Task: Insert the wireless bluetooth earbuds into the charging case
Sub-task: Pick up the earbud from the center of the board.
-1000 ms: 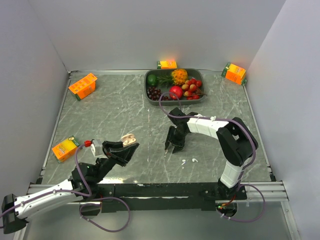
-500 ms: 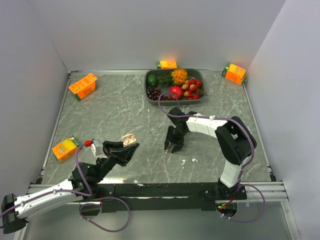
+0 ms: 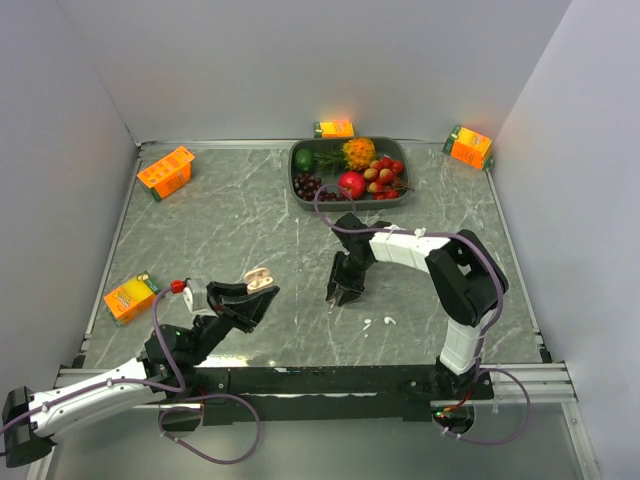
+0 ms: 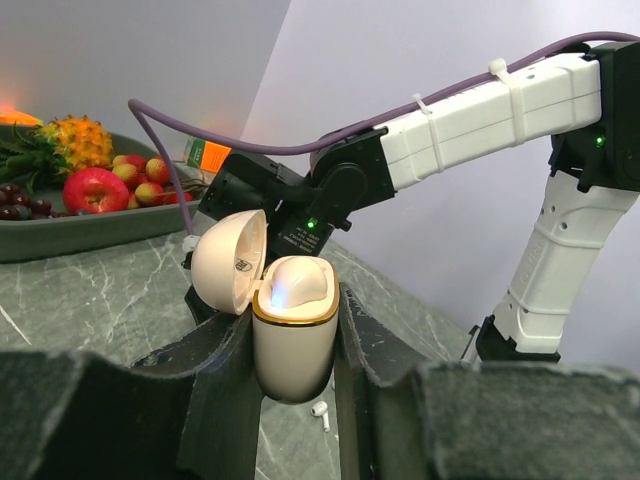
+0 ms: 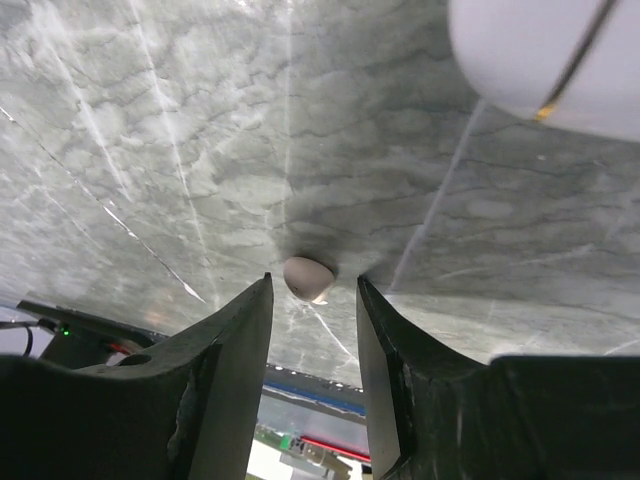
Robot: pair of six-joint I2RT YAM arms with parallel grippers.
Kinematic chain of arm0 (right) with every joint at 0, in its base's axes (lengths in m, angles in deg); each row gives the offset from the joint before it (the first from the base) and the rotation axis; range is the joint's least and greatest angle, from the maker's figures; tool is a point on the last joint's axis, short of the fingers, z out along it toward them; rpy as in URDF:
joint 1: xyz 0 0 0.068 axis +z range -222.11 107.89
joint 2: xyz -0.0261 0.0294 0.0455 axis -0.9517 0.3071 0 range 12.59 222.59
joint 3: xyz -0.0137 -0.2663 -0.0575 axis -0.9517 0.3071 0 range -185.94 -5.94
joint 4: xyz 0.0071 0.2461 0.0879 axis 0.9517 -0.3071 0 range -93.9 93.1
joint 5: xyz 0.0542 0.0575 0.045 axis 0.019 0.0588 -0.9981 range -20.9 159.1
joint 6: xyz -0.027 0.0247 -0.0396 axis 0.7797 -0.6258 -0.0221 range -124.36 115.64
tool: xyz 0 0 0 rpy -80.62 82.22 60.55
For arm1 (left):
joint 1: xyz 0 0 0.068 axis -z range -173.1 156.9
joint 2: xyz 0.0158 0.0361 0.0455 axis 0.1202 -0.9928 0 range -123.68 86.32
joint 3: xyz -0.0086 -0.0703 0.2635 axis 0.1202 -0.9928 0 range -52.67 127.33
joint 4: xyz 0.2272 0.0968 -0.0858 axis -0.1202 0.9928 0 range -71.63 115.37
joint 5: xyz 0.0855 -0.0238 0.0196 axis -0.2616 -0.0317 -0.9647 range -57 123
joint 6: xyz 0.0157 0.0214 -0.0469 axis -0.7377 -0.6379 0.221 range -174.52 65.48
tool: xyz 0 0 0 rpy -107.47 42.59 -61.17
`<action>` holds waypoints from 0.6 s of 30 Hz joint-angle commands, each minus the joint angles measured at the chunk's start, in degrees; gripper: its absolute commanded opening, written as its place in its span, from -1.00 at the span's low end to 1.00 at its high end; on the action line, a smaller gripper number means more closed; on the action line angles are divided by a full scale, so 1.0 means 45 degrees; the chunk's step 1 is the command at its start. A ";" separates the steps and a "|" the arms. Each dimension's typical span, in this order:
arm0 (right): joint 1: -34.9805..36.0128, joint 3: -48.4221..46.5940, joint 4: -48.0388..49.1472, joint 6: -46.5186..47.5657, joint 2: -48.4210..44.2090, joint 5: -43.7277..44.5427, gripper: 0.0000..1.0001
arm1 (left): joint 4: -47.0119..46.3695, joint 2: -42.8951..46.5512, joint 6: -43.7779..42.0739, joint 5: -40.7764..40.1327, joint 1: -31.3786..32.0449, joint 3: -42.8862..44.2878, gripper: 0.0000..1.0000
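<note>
Charging case (image 4: 292,345): cream, lid hinged open, upright, raised off grey marbled surface (image 3: 230,215), clenched in jaws of left gripper (image 4: 290,320). White rounded part with blue glow inside rim; seated earbud or not, cannot tell.
Right gripper (image 5: 313,288): right of charging case, jaws released, straddling first earbud (image 5: 308,277) lying on surface, gap either side.
Loose on surface, right of charging case, near right gripper: second earbud (image 3: 368,323), third earbud (image 3: 389,320).
</note>
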State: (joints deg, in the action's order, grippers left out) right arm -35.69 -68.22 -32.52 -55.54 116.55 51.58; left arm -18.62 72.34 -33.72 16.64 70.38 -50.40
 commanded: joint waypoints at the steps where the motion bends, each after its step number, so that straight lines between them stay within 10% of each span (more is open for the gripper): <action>1: -0.0047 -0.0339 0.0044 0.0006 0.0588 0.0143 -0.08 | -0.0529 0.0020 0.0222 0.0159 0.0053 -0.0483 -0.98; 18: -0.0320 -0.0457 -0.0718 0.0415 0.0920 0.0591 -0.15 | -0.0334 0.0313 0.0203 0.0062 0.0053 -0.0483 -0.98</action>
State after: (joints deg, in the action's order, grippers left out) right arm -36.13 -69.78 -33.63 -55.34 118.43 49.59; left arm -18.60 72.80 -33.70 16.62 70.38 -50.40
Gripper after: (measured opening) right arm 0.425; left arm 0.324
